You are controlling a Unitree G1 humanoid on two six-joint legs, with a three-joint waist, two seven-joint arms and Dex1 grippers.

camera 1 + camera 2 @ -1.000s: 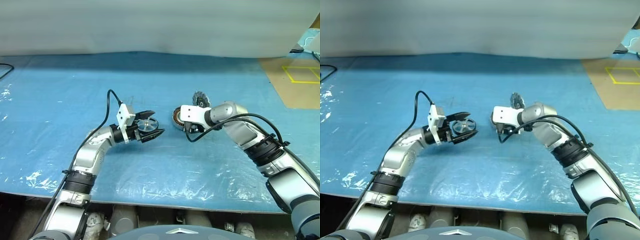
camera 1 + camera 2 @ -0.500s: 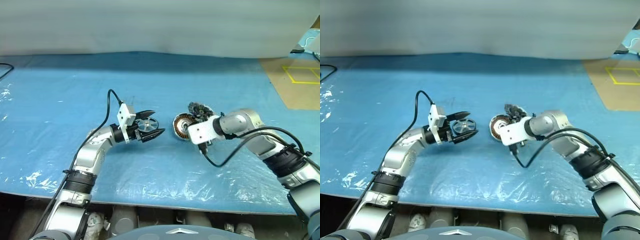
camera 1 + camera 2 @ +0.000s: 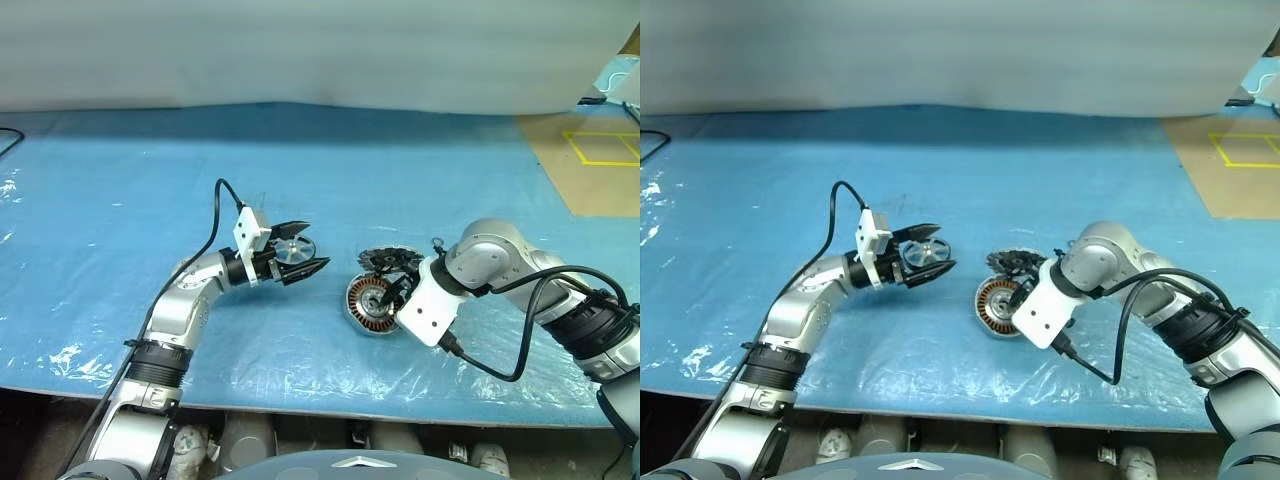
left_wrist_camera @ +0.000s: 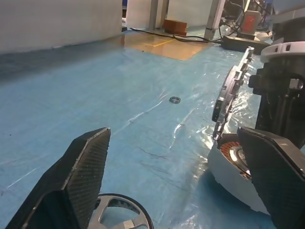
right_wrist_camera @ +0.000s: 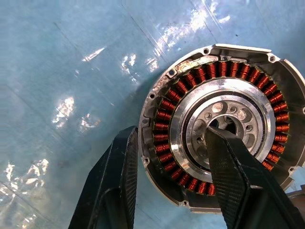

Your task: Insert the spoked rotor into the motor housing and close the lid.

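The two head views look forward and down over the blue tabletop [image 3: 330, 160] from a little way off, sharing almost the whole scene. The left wrist view skims low and level across it, while the right wrist view stares down close at the motor housing [image 5: 224, 126] — seen in the head views too.

Lower edge of the motor housing [image 3: 372, 303] hidden behind the right claw [image 3: 398, 296]. Spoked rotor [image 4: 118, 215] beside that housing cut off by the frame edge. Tiny ring [image 4: 175, 99] beyond the housing, perhaps a bearing, too small to tell.
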